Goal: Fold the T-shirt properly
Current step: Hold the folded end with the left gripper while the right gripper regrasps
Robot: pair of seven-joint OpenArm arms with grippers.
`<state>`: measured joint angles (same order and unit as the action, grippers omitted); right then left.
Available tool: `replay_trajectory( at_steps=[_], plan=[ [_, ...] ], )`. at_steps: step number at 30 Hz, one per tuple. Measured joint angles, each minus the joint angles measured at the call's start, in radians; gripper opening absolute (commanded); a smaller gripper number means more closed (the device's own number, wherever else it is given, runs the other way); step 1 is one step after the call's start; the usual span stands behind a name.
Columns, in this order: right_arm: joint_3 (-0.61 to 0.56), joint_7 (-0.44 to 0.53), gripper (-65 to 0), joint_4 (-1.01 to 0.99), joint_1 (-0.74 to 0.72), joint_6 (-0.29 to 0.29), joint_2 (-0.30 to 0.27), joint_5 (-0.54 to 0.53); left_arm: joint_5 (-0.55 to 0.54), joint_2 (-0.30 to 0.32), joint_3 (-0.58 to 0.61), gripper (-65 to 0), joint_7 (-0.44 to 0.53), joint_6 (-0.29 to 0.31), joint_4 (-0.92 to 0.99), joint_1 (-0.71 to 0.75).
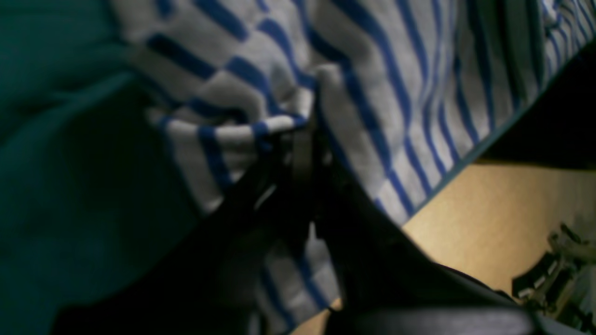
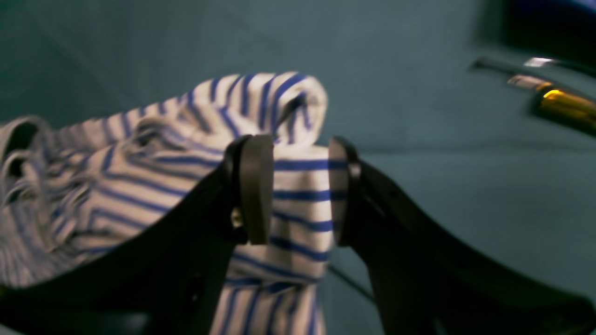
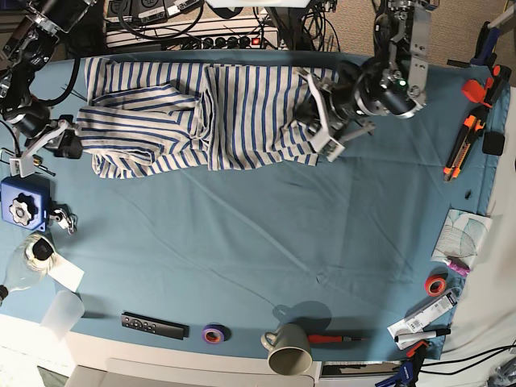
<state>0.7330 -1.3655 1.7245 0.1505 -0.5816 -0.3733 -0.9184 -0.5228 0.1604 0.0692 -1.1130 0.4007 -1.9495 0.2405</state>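
Note:
The T-shirt (image 3: 242,113), white with thin blue stripes, lies spread and partly folded across the far part of the teal table cloth (image 3: 266,234). At its right edge my left gripper (image 3: 310,121) is pinched shut on a bunched fold. In the left wrist view the striped fabric (image 1: 396,93) gathers at the closed fingertips of the left gripper (image 1: 302,135). My right gripper (image 3: 71,139) is at the shirt's left edge. In the right wrist view a thick fold of the shirt (image 2: 139,177) fills the gap between both pads of the right gripper (image 2: 298,190) and rolls over above them.
Along the near edge stand a mug (image 3: 286,351), a remote (image 3: 153,325), a purple tape roll (image 3: 214,333) and a red screwdriver (image 3: 330,339). A blue box (image 3: 22,205) and a plastic cup (image 3: 63,310) are at the left. An orange cutter (image 3: 458,149) and a red tape roll (image 3: 436,285) lie at the right.

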Motion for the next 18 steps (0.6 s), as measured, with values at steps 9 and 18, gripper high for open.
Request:
replay_trajectory(
  at_steps=[9,18],
  plan=[
    [0.000,-0.018,-35.8,0.000,0.045,-0.046,0.003,0.064,0.026,0.000,0.047,-65.0,0.014,0.000,0.000,0.000],
    [-0.001,0.057,-34.5,-0.002,0.088,0.006,0.006,0.078,0.026,0.000,0.047,-65.0,0.014,0.000,0.000,0.000]
  ],
)
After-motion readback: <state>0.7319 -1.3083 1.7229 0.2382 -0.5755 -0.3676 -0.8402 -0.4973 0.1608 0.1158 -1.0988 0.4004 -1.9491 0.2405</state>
